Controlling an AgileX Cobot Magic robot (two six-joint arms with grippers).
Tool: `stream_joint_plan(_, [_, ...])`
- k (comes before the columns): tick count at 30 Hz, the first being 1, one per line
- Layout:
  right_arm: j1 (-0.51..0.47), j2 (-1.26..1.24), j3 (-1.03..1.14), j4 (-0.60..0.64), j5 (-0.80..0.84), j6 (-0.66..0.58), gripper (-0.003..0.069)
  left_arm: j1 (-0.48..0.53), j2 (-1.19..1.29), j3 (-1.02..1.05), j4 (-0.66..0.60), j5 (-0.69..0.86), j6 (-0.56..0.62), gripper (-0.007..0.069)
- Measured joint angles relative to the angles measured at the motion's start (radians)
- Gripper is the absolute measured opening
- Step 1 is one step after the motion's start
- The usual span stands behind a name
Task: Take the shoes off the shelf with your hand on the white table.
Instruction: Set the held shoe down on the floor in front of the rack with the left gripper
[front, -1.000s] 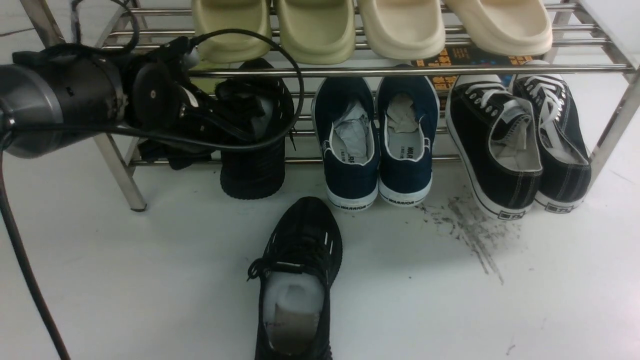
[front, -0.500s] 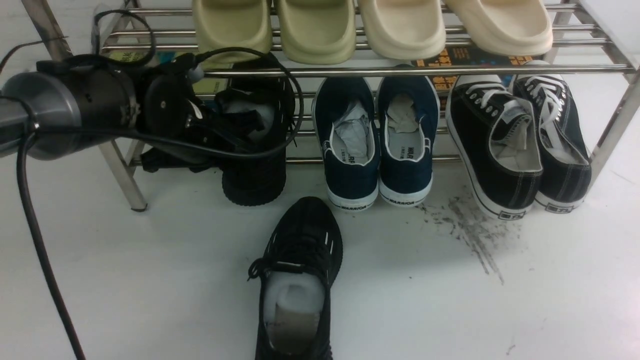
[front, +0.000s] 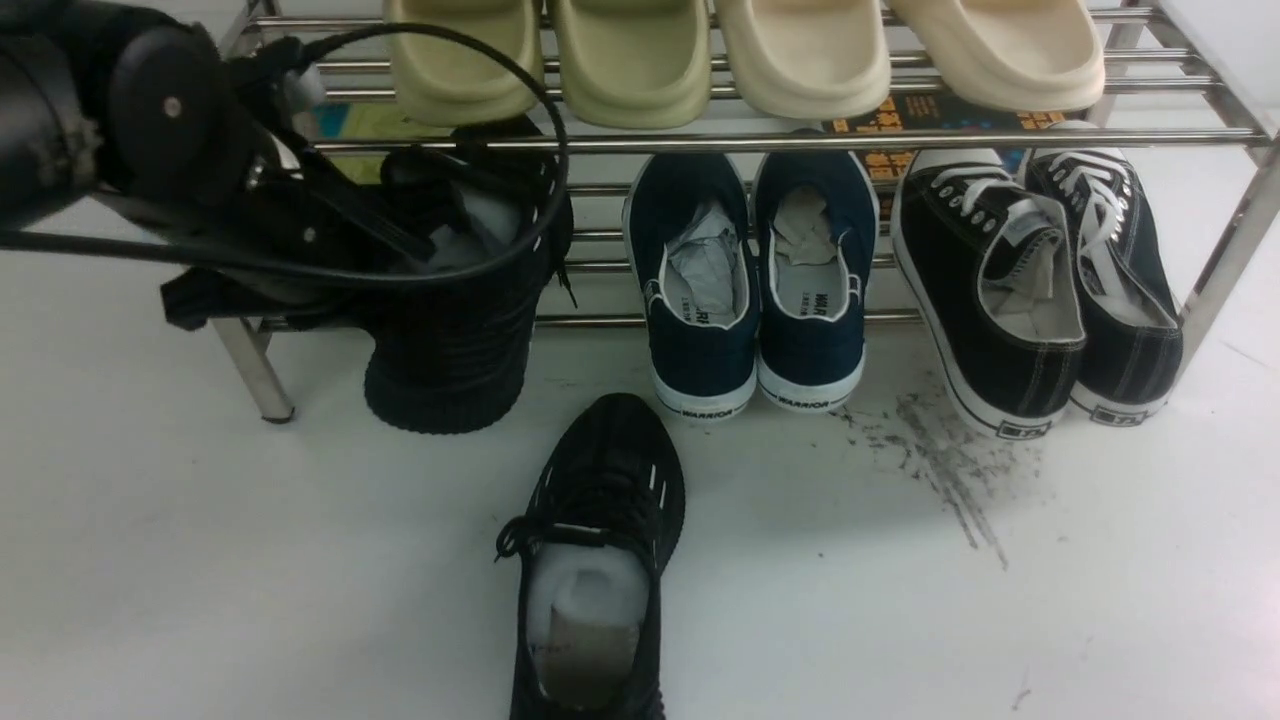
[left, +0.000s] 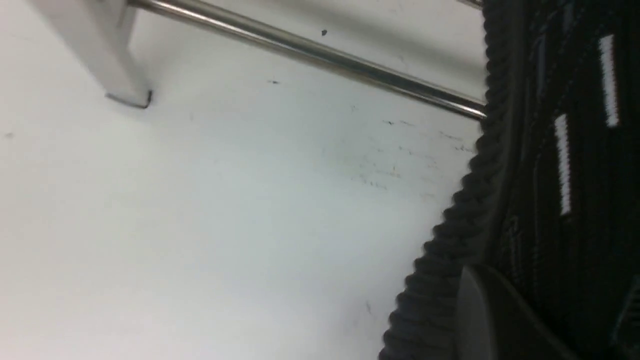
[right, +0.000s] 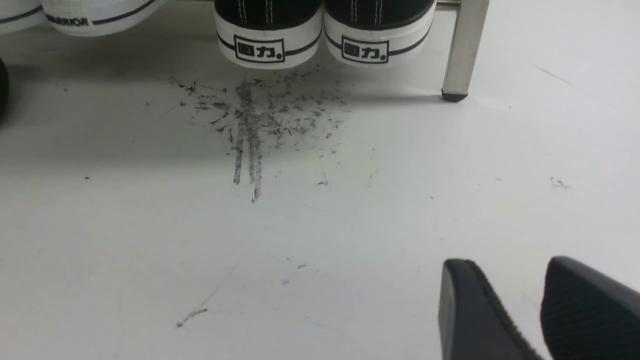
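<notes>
Black gripper (front: 425, 235) clamped on black sneaker (front: 450, 370).

There are two all-black lace-up sneakers (front: 590, 560), two navy "Warrior" shoes (front: 755, 290) and two black canvas shoes with white laces (front: 1045, 290). Four clogs (front: 640, 60), two greenish and two cream, sit on one rack (front: 900, 142).

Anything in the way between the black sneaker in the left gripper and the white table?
Nothing visible below the sneaker's heel, but the rack's upper front tube crosses above its toe, and the other black sneaker occupies table to the right.
</notes>
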Motion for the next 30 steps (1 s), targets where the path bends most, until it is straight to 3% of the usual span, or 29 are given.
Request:
stream_joint_plan(12, [0.0, 0.0, 0.0, 0.0, 0.0, 0.0, 0.0237, -0.037, -0.242, 0.0, 0.014, 0.238, -0.012, 0.0026])
stream_joint_plan(17, [0.0, 0.0, 0.0, 0.0, 0.0, 0.0, 0.0237, -0.179, -0.266, 0.0, 0.025, 0.268, -0.078, 0.0026])
stream_joint_plan(20, [0.0, 0.0, 0.0, 0.0, 0.0, 0.0, 0.0237, -0.329, -0.266, 0.0, 0.057, 0.253, -0.175, 0.0026])
stream_joint_plan(30, [0.0, 0.0, 0.0, 0.0, 0.0, 0.0, 0.0237, -0.724, -0.238, 0.0, 0.248, 0.371, -0.656, 0.0028])
